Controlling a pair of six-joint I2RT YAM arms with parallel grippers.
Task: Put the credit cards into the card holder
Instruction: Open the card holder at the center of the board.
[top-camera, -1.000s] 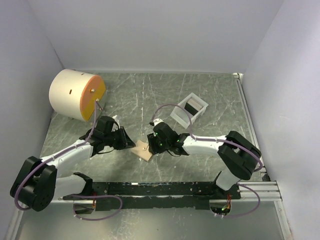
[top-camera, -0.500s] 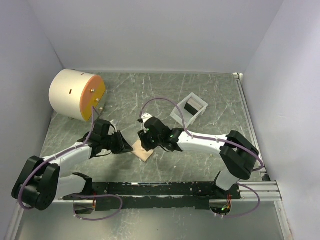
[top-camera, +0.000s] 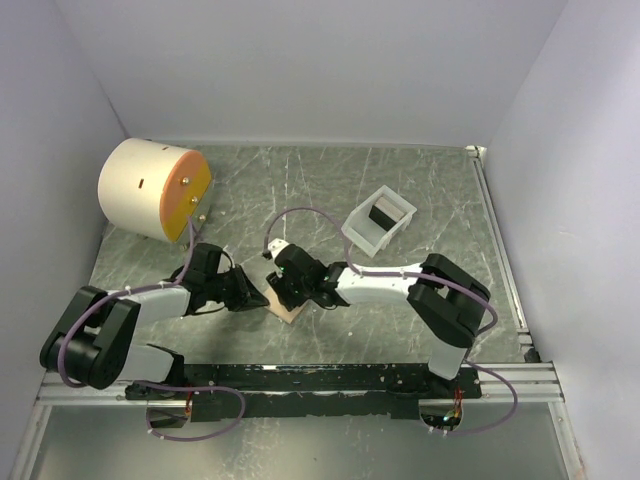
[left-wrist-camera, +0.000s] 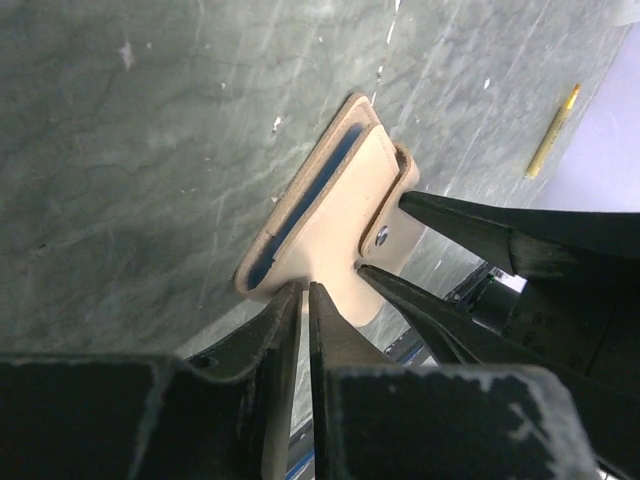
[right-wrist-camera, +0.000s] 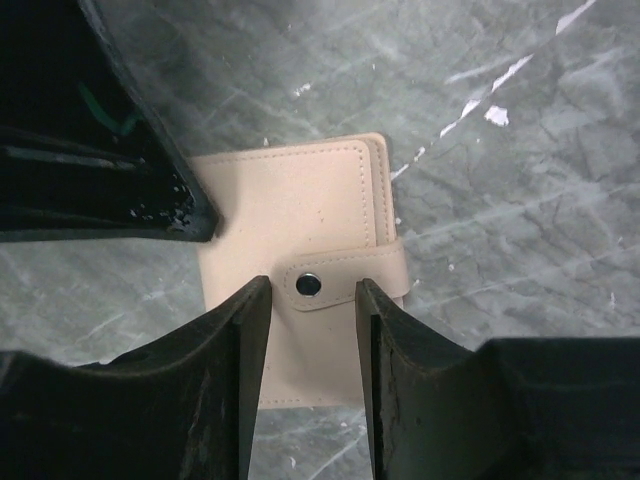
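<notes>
Tan wallet (right-wrist-camera: 290, 200), folded, flat at the centre of the counter (top-camera: 420, 300). Left hand (left-wrist-camera: 303, 300), reaching in from 9 o'clock, is nearly closed, its tips at the wallet's edge. Right hand (right-wrist-camera: 313, 300), its arm coming from 3 o'clock, hangs part-open astride the snap strap (right-wrist-camera: 340, 275) (gripping nothing). At the wallet's 2 o'clock: white tray (top-camera: 362, 232) with a dark card (top-camera: 382, 212) inside.

The scratched, green-grey marbled counter (top-camera: 300, 180) carried a cream cylinder (top-camera: 140, 190) with an orange face at its far left. A white box-like tray (top-camera: 357, 232) sat right of centre, and the snapped-shut tan card holder (right-wrist-camera: 290, 200) lay nearer the front.
</notes>
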